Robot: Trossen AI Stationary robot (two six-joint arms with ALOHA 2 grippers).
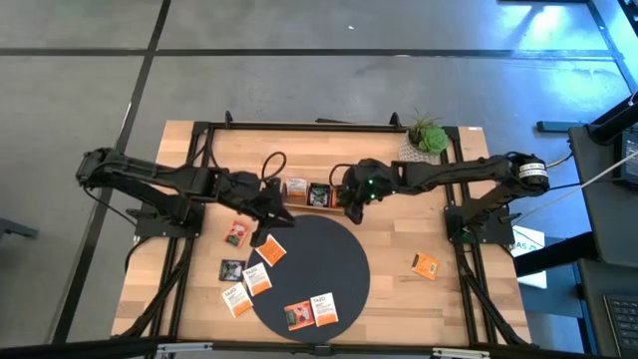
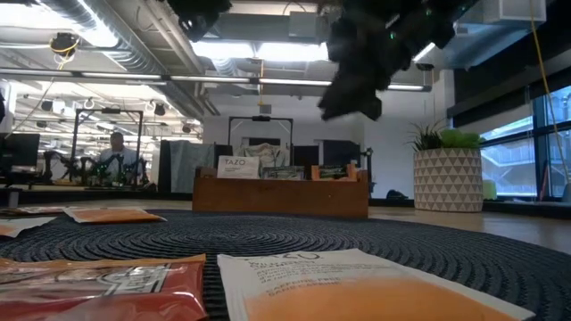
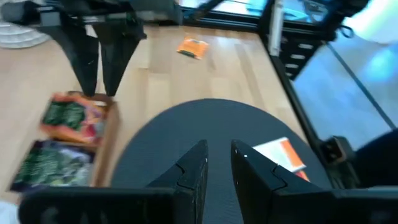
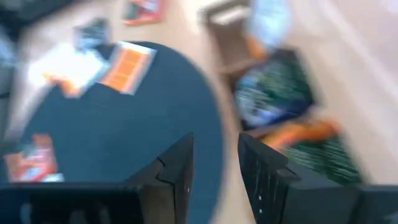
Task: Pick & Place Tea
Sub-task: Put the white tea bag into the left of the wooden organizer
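Small flat tea sachets lie scattered. A red one (image 1: 237,232), an orange one (image 1: 271,249), a black one (image 1: 232,268) and others lie left of the dark round mat (image 1: 329,254). A red one (image 1: 297,315) and a white-orange one (image 1: 323,309) lie on the mat's near part. One orange sachet (image 1: 426,264) lies alone on the right. The wooden tray (image 1: 309,192) at the far side holds packets. My left gripper (image 1: 271,206) (image 3: 216,163) hovers open over the mat's far-left edge. My right gripper (image 1: 351,206) (image 4: 214,163) hovers open beside the tray's right end, empty.
A potted plant (image 1: 427,140) stands at the far right of the table. A cable loop (image 1: 273,163) sticks up from my left arm's wrist. In the low view, two sachets (image 2: 357,290) lie close before the camera on the mat. Bare wood (image 1: 419,309) shows right of the mat.
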